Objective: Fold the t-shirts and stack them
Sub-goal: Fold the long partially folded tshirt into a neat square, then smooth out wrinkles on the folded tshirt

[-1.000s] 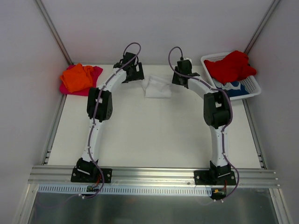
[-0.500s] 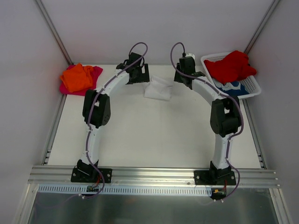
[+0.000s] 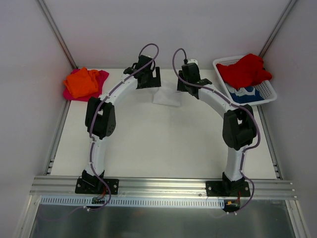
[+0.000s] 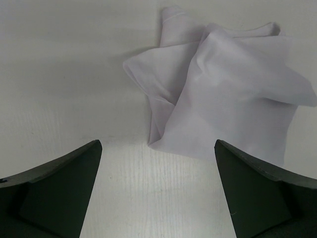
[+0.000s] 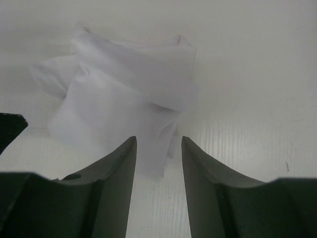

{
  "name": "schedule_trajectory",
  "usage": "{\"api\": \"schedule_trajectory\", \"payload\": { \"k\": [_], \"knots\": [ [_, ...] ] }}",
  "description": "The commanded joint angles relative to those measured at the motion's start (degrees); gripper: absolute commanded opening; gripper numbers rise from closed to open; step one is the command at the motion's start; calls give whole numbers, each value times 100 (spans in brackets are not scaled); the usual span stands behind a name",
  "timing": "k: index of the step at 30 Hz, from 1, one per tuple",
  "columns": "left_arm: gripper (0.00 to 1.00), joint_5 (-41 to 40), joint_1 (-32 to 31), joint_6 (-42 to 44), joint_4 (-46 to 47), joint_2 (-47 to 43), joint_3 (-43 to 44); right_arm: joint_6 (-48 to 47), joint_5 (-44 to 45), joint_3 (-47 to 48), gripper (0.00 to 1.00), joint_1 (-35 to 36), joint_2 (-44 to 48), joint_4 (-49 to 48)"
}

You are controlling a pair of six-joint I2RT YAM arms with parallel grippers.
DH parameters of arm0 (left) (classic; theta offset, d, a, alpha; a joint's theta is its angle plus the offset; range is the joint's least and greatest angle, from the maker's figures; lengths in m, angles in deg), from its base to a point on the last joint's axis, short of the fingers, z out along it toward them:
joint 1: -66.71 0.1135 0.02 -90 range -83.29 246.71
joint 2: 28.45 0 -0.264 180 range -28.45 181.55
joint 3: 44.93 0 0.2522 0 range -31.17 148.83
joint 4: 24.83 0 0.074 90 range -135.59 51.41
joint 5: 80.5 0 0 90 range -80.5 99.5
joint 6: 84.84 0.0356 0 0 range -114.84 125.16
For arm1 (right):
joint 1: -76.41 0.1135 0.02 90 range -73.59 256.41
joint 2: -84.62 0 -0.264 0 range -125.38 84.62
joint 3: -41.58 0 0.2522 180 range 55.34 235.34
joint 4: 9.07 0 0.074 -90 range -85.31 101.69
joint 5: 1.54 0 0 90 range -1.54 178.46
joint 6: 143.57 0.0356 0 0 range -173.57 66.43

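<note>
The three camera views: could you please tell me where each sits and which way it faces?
Top external: above and behind the bases, looking down on the table; both whole arms show, left gripper and right gripper flanking the white t-shirt.
Left wrist: on the left wrist, looking down at the shirt's crumpled edge; its wide-apart fingers show.
Right wrist: on the right wrist, facing the shirt from the other side; its narrowly parted fingers show.
Shared: all three show the white t-shirt.

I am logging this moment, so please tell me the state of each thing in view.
White cloth t-shirt: crumpled, unfolded, lying on table.
Orange t-shirt: bunched, on the magenta-pink t-shirt.
Red t-shirt: heaped in white plastic mesh basket, over blue-and-white t-shirt.
Left gripper: open wide, empty.
Right gripper: narrowly open, empty, above the white shirt.
</note>
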Motion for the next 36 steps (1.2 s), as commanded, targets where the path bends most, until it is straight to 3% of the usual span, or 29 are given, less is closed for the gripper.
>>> {"api": "schedule_trajectory", "payload": {
  "k": [1,14,20,30,36],
  "knots": [
    [99,-73,-56,6,-14,229,70,11,-217,453,44,74,-306,282],
    [99,-380,-21,112,-23,89,-185,160,-885,1632,43,162,-1615,713],
    [99,-345,40,112,-14,-60,-308,564,-1604,1781,43,162,-2020,870],
    [99,-336,172,164,-23,-850,-790,1716,-2422,561,46,215,-1792,476],
    [99,-363,251,173,-15,-1377,-1204,1927,-2345,-528,46,381,-1116,248]
  ]
}}
